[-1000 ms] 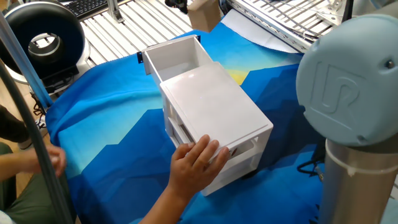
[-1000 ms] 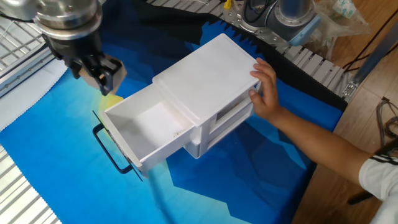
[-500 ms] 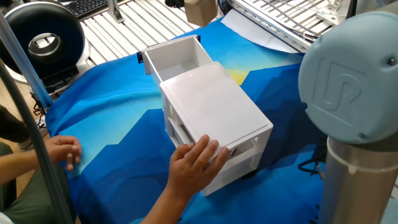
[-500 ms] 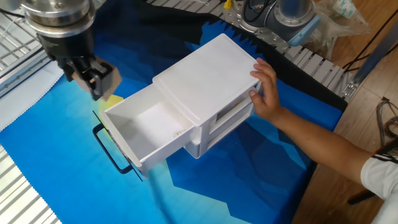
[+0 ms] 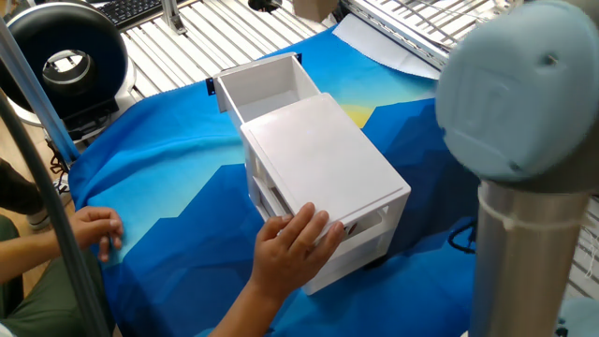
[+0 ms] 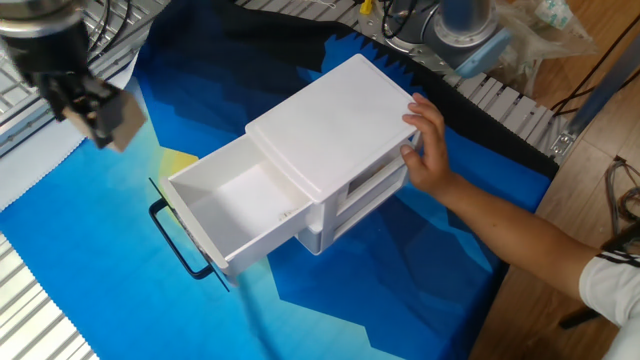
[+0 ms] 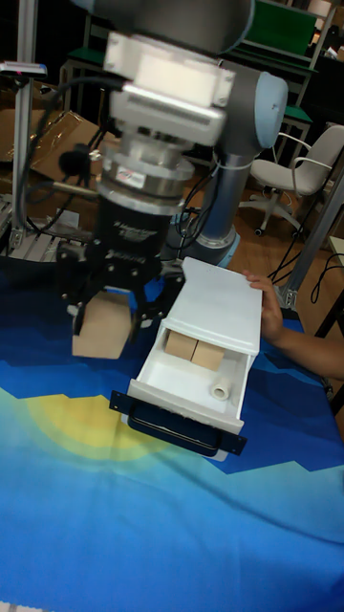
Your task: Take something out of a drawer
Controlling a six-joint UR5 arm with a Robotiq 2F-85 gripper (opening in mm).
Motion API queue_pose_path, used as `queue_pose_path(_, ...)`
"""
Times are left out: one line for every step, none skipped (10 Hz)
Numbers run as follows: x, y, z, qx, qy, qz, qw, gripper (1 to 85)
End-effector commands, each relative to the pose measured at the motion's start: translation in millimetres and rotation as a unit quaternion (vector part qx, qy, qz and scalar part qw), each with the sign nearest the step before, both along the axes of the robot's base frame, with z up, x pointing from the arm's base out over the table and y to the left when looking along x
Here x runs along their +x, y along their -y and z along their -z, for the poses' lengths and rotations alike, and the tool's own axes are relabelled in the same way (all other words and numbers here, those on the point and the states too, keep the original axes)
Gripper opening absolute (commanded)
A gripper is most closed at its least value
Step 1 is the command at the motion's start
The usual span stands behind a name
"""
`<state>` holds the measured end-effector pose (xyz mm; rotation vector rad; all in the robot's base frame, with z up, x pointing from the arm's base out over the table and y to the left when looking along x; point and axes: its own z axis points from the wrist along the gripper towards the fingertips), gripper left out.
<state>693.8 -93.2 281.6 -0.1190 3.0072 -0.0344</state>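
Since half a second ago my arm has carried the block further from the drawer, up and off to the side. My black two-finger gripper (image 7: 107,311) is pinching the small light-brown wooden cube (image 7: 101,330) between its fingers. The cube hangs in the air beside the pulled-out white plastic top drawer (image 7: 196,382), clear of its rim and above the blue cloth (image 7: 172,516). I think the cube could slip if I move too fast, because the fingers seem to hold only its sides. It could also bump the black handle (image 7: 177,426) if I swing back that way. In the tall view the drawer still has two more brown blocks (image 7: 194,350) lying side by side, and a little white roll (image 7: 220,390) near the front. A person's hand (image 6: 428,140) rests on the back of the white drawer unit (image 6: 335,120), near the arm's path.
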Motion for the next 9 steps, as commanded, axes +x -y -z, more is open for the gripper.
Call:
queue_pose_path(21.5,21.9,26.8,0.029,0.011,-0.005,0.9995,1.0)
queue_pose_path(28.7,29.2,40.8,0.028,0.014,-0.010,0.9995,1.0)
queue_pose_path(34.6,33.4,52.2,0.028,0.021,-0.013,0.9993,1.0)
queue_pose_path(40.9,38.1,63.5,0.027,0.028,-0.018,0.9991,1.0)
queue_pose_path(48.5,38.7,77.3,0.037,0.041,-0.022,0.9982,1.0)
queue_pose_path(57.0,41.1,94.7,0.040,0.057,-0.029,0.9971,1.0)
queue_pose_path(58.4,43.8,103.4,0.039,0.062,-0.031,0.9969,1.0)
queue_pose_path(48.1,48.2,101.5,0.033,0.045,-0.026,0.9981,1.0)
queue_pose_path(36.0,52.8,104.1,0.026,0.021,-0.018,0.9993,1.0)
